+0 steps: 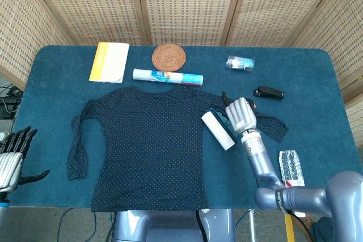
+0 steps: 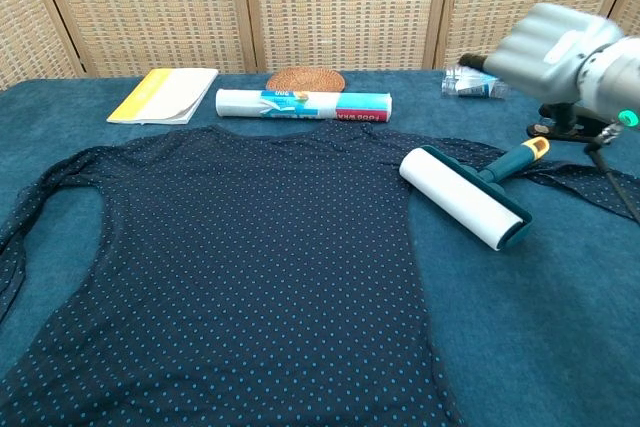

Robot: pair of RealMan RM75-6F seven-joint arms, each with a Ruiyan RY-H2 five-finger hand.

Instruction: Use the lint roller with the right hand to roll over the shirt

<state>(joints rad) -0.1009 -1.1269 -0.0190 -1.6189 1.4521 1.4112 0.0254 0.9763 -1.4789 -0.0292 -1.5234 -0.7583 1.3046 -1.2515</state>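
Lint roller [image 2: 465, 197] lying on the blue counter [image 1: 317, 72], right of centre, with the right hand [image 2: 553, 40] raised above it.

The roller's white drum rests at the right edge of the dark dotted shirt [image 1: 147, 140], which is spread flat mid-frame; its teal handle with an orange tip points toward the upper right. The right hand grips nothing, its fingers [image 2: 480, 63] loosely apart. The left hand [image 1: 12, 154] sits at the lower left edge of the head view, off the counter, fingers spread and holding nothing. Along the top lie a yellow booklet [image 1: 109, 62], a woven coaster [image 1: 168, 56], a wrapped roll [image 1: 168, 76] and a black stapler [image 1: 268, 92].
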